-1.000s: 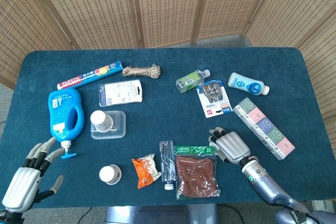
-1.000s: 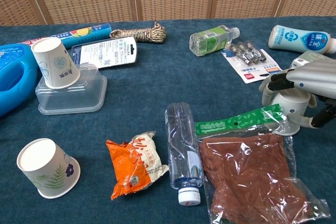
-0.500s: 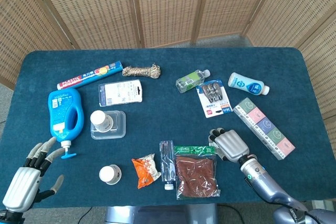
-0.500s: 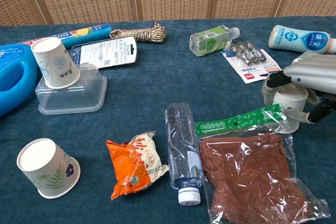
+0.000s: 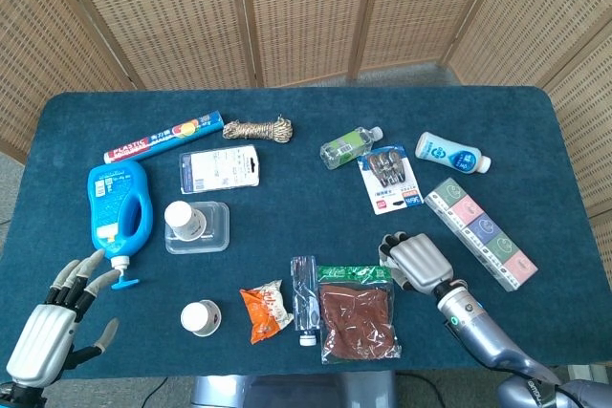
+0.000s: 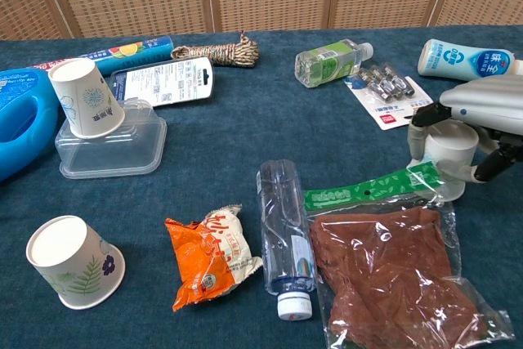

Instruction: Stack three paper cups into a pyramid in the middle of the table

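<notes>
Thin paper cup (image 6: 448, 157), light and crushable, is gripped inverted by right hand (image 6: 482, 112); gentle side hold advised. Left hand (image 5: 53, 327) spread, empty.

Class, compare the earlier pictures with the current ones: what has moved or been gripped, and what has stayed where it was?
The right hand, holding an upside-down paper cup, has shifted slightly with it toward the table's far side, above the green-topped bag of brown cloth. The left hand stays open at the near left edge. The cup on the plastic container and the cup near the front have not moved.
</notes>
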Tool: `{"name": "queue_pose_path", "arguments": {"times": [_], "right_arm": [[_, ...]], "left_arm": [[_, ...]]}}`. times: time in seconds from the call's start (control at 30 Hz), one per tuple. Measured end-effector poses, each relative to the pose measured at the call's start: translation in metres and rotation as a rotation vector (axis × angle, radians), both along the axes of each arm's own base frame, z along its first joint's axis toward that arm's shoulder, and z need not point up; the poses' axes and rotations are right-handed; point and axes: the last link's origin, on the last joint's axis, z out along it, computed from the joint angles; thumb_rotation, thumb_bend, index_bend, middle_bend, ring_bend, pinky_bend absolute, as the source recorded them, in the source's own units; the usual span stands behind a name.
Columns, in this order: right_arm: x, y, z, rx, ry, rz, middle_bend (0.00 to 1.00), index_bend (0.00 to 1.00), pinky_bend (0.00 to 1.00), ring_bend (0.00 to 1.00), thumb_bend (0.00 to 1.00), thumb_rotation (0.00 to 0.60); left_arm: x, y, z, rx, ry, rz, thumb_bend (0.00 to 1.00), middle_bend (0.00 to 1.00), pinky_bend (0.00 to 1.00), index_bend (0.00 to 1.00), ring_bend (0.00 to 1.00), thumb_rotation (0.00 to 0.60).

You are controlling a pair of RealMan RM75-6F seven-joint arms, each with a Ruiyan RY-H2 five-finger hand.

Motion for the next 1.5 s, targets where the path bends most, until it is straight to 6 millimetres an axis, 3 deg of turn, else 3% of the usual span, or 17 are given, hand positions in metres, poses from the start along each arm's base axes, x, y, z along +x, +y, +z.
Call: {"name": "queue_pose_path", "arguments": {"times": [0.47, 0.9, 1.5], "right_arm": [[0.046, -0.01, -0.002, 0.012, -0.102, 0.055, 0.33, 0.42, 0.65, 0.3, 0.53, 0.6], [0.098, -0.028, -0.032, 0.063, -0.092, 0.101, 0.33, 0.42, 0.65, 0.3, 0.53, 0.6], [0.131, -0.069, -0.056, 0.032, -0.033, 0.085, 0.32, 0.41, 0.64, 0.3, 0.53, 0.6]], "left_arm": [[-0.001, 0.0, 0.0, -0.006, 0.003, -0.001, 0.46, 0.0, 0.0, 0.17, 0.0, 0.6], [-0.009, 0.001, 0.0, -0.007, 0.001, 0.026, 0.46, 0.0, 0.0, 0.17, 0.0, 0.6], [-0.015, -0.001, 0.001, -0.001, 0.001, 0.052, 0.46, 0.0, 0.0, 0.17, 0.0, 0.6]]}}
